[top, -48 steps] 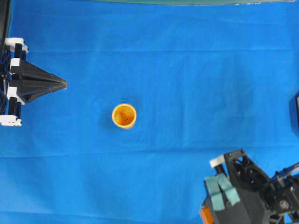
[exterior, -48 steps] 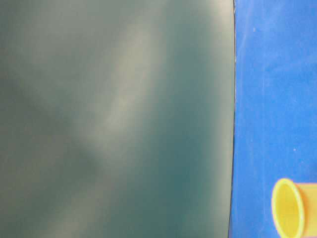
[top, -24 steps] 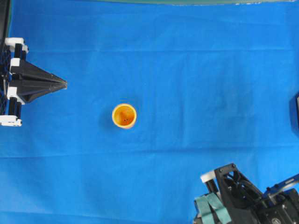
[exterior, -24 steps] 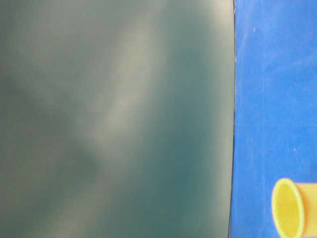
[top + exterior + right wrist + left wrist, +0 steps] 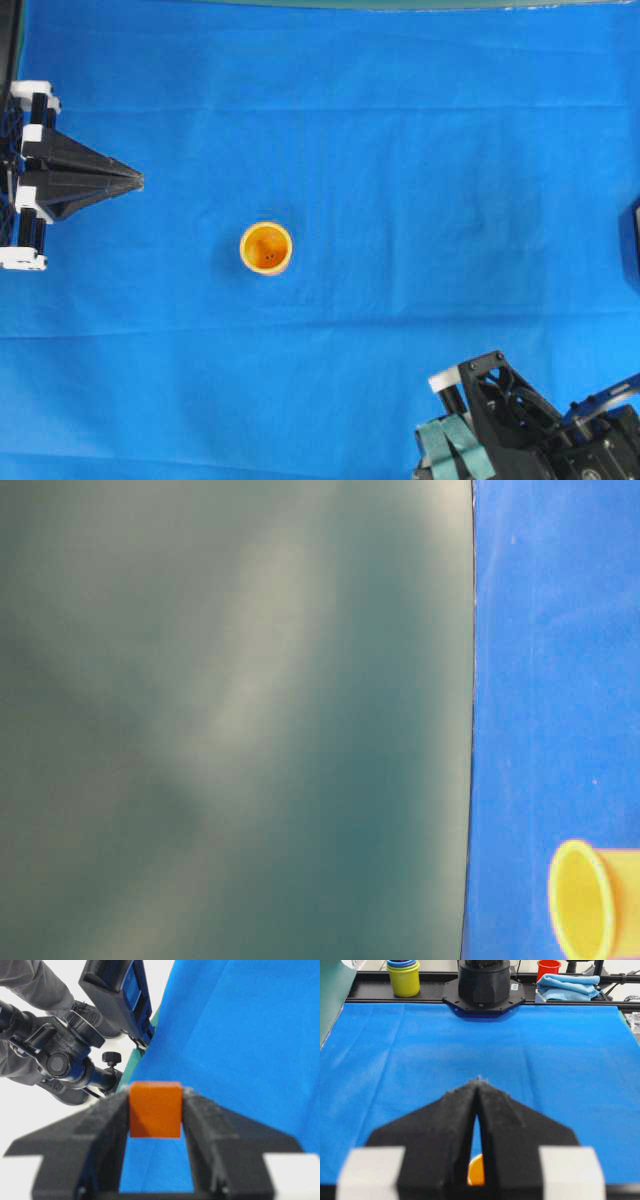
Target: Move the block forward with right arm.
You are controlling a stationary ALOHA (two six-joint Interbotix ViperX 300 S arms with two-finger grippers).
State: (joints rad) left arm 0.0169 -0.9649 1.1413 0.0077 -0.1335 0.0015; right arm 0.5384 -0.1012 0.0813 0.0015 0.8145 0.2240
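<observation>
From overhead we are looking at a table covered with a blue cloth (image 5: 420, 150), where a round orange-yellow cup (image 5: 266, 247) is standing upright a little left of the middle. Our left gripper (image 5: 138, 181), a black wedge-shaped pincer, is lying at the table's left edge with its two halves pressed together to a point and nothing between them. Our right arm (image 5: 520, 425), black and lattice-framed with teal tape-wrapped fingers (image 5: 452, 445), is hanging over the table's bottom-right corner, partly cut off by the edge of the view; the block is not showing here. At table level we are seeing mostly a blurred dark green surface (image 5: 230, 720), with the blue cloth (image 5: 550, 680) on the right and the yellow cup (image 5: 585, 900) at the lower right. From the left wrist we are seeing the left gripper (image 5: 479, 1082) closed over the cloth, with a bit of the orange cup (image 5: 476, 1171) showing beneath it. From the right wrist we are seeing the right gripper (image 5: 156, 1091) partly open and clamped on the small orange block (image 5: 155, 1109), which is sitting squarely between the fingertips, above the cloth near its edge.
</observation>
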